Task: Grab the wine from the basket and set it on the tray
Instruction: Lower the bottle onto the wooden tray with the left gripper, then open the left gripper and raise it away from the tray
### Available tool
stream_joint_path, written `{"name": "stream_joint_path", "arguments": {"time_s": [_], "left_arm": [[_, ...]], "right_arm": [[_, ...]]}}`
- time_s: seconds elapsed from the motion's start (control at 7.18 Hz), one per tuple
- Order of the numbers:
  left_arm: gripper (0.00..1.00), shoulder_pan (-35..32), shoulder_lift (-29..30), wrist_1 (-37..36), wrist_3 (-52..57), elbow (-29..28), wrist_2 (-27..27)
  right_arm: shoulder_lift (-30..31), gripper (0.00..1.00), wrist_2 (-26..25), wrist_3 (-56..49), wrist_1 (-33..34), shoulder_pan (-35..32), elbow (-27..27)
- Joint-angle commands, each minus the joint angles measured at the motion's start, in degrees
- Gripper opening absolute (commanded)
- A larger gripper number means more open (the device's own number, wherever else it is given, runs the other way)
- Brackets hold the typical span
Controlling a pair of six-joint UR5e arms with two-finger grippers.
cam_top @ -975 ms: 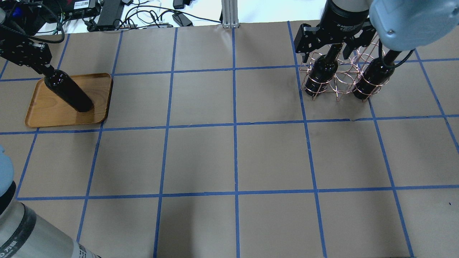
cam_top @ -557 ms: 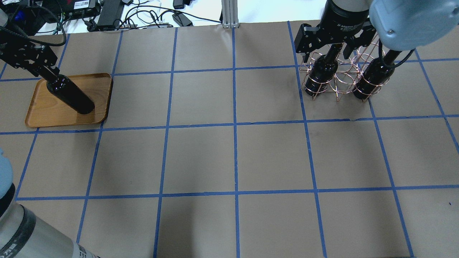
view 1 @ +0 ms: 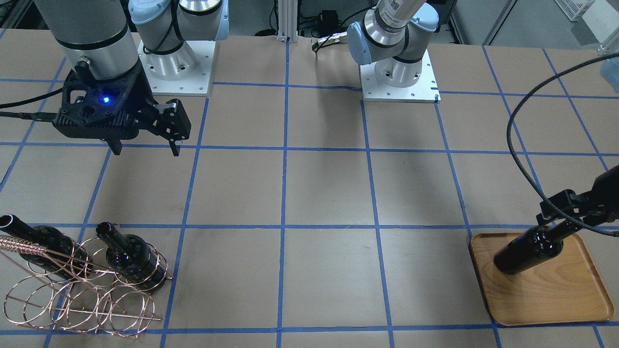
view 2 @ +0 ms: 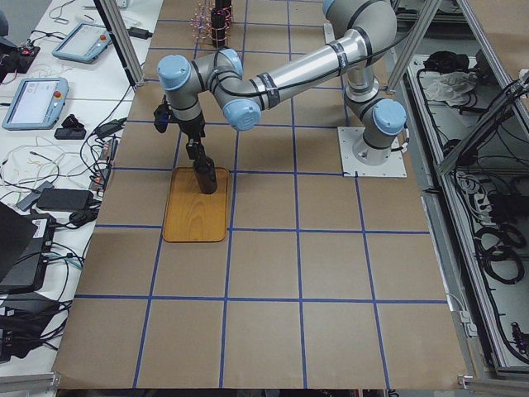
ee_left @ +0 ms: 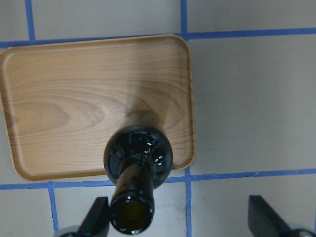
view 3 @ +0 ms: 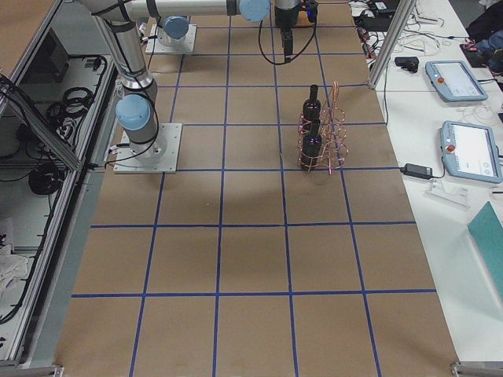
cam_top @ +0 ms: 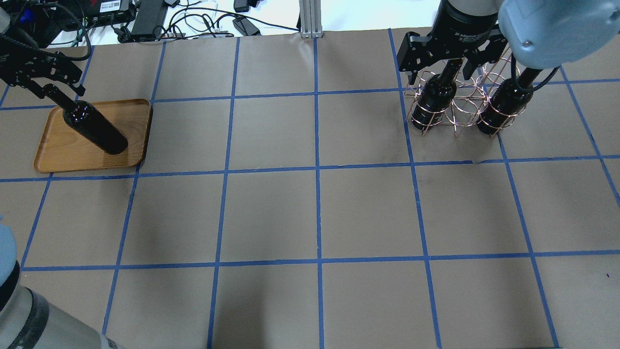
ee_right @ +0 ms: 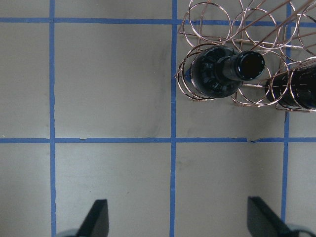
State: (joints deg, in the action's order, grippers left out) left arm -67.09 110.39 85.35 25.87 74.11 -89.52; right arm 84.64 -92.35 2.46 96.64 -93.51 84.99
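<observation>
Wine (cam_top: 94,128) stands upright on the tray (cam_top: 58,157) at the far left of the table (cam_top: 315,213), with its base close to the tray's right rim. The left end effector (ee_left: 180,219) hovers over the neck with its jaws spread wide and nothing pinched. From where I stand the placing looks done, and the step in hand is getting that arm clear.

In the wrist view the mouth of the wine is not centred in the gap. It sits hard by one finger (ee_left: 96,217), and I can't tell whether they touch. I would lift straight up until the fingertips are above the lip, and only then swing away. A sideways pull could catch the neck and tip a tall glass bottle that stands so near the rim. Go slowly, since glossy glass will slide on smooth wood.

At the far right, the right end effector (view 1: 145,150) hangs above the basket (cam_top: 460,114), also spread and empty. The two other bottles (cam_top: 431,104) stand in the basket's loops.
</observation>
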Motion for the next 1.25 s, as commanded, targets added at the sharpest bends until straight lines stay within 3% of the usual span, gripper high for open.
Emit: {"name": "stream_joint_path", "arguments": {"time_s": [0.0,0.56,0.84,1.11], "left_arm": [[1.0,-6.96,-6.03,1.23,-1.7,0.68,0.13],[1.0,-18.74,-11.84,1.14,-7.04,5.59,-1.18],[1.0,-27.97,-14.4,0.79,-18.63,8.23,-1.19],[1.0,-29.68,-17.3,1.14,-19.46,8.77,-0.58]], "right_arm": [[0.0,1.0,0.07,0.09,0.04,-0.01,0.0],[0.0,1.0,0.07,0.0,-0.05,-0.01,0.09],[0.0,1.0,0.07,0.0,0.04,-0.01,0.09],[0.0,1.0,0.07,0.0,0.04,-0.01,0.09]]}}
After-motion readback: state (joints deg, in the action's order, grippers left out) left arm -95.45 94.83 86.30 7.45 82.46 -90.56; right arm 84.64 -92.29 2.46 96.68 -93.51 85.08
